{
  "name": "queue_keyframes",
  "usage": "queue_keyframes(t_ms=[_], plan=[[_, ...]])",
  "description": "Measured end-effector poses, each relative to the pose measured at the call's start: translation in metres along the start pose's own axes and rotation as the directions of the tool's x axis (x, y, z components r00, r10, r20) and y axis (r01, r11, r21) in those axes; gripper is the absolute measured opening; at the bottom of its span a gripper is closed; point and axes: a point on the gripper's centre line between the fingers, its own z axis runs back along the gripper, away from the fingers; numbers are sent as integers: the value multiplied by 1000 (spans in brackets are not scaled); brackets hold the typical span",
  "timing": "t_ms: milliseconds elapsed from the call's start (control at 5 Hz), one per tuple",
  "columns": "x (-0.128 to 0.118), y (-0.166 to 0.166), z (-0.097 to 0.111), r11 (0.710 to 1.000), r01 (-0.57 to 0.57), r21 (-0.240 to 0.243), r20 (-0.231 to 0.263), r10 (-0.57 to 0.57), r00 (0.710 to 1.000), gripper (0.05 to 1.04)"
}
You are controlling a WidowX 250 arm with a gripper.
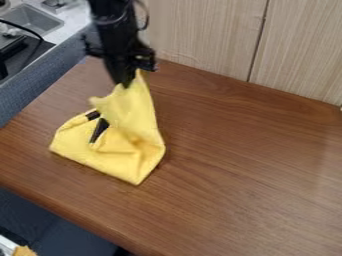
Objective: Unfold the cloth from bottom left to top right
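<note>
while the gripper (127, 83) pinches the yellow cloth (131, 112) by its far end (139, 81), pulling may drag it whole (the near folds (135, 150) look bunched).

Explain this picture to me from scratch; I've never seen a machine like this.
This single picture comes from a fixed camera looking down at a slant. The black jointed machine coming in from the top edge is a robot arm. At its lower end is a black two-finger pincer, which holds a raised part of a soft yellow cloth with dark patches. The rest of the cloth lies bunched on a brown wood-grain table. Behind stand pale wood-grain panels; a grey sink is at upper left.
</note>
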Motion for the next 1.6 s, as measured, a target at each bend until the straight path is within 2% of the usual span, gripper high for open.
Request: queue_keyframes(t_ms=[200, 400, 600, 800, 1000, 1200, 1400, 1600], plan=[[13, -21, -21, 999, 8, -36, -2, -8, 1000, 55], [21, -27, -45, 999, -5, -45, -5, 4, 1000, 55], [30, -27, -66, 999, -9, -34, -14, 8, 1000, 55], [39, -30, -79, 999, -1, -34, -17, 1, 1000, 76], [44, -31, -78, 1000, 5, -30, -24, -6, 1000, 222], [43, -31, -78, 1000, 6, -28, -32, -7, 999, 477], [41, -29, -77, 1000, 14, -20, -46, -15, 999, 782], [41, -24, -65, 1000, 20, -21, -51, -21, 998, 998]])
